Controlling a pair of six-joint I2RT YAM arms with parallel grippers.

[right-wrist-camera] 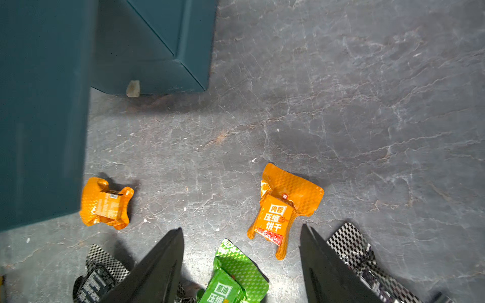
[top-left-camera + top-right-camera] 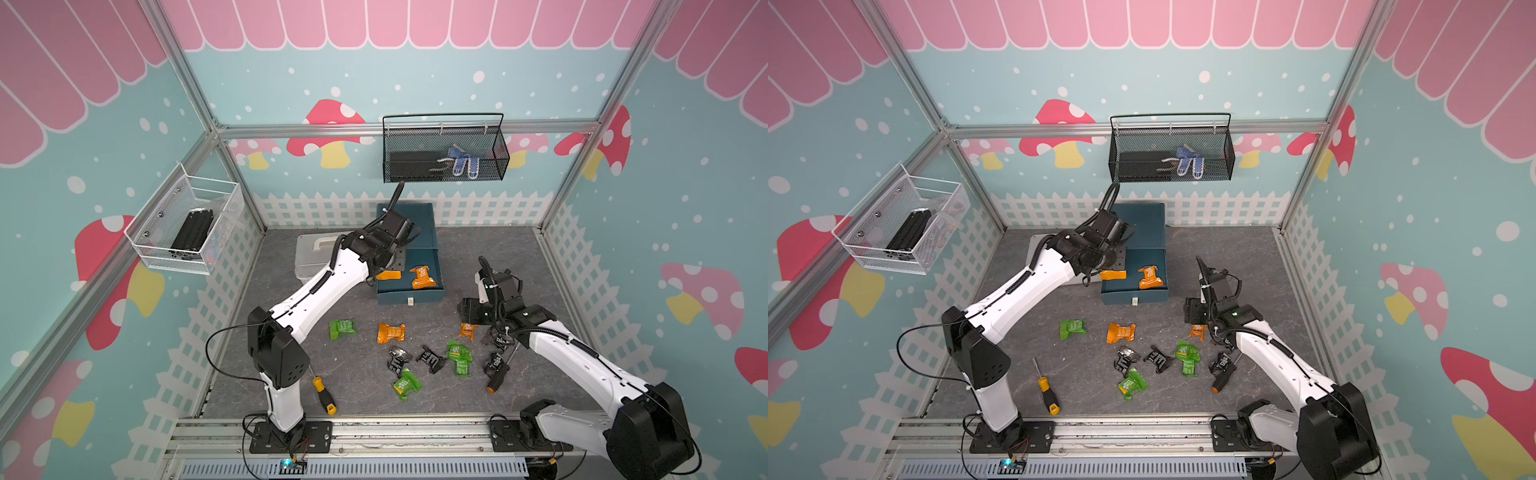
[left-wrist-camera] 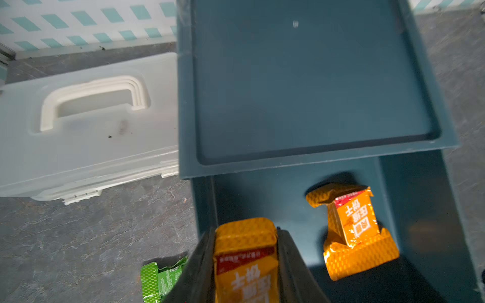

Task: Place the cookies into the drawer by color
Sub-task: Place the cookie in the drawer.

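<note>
Holding firm, your left gripper [image 3: 245, 236] is pinched narrow on the held orange cookie [image 3: 245, 265], a finger on each side edge, so the crinkly foil cannot slide out sideways; in both top views it hangs right at the side wall of the pulled-out drawer [image 2: 428, 296], not fully clear of the rim as I read it; a second orange cookie [image 3: 353, 230] already lies on the drawer floor, so this looks like your orange tray and the colour match is right; I'd nudge further inward before you let go, or the packet may catch the wall and tip out toward the grey case [image 3: 91, 131]; across the way, your right gripper [image 1: 241, 232] stands wide and empty above the table [image 1: 367, 91], jaws straddling a green cookie [image 1: 233, 278], with a loose orange cookie [image 1: 279, 215] just beyond the tips; I reckon that wide stance is there to take a crumpled packet whole; mind which one you pick, since green and orange lie close and black cookies [image 1: 349, 244] crowd both fingers; plenty of packets left on the table, so it's early days.
</note>
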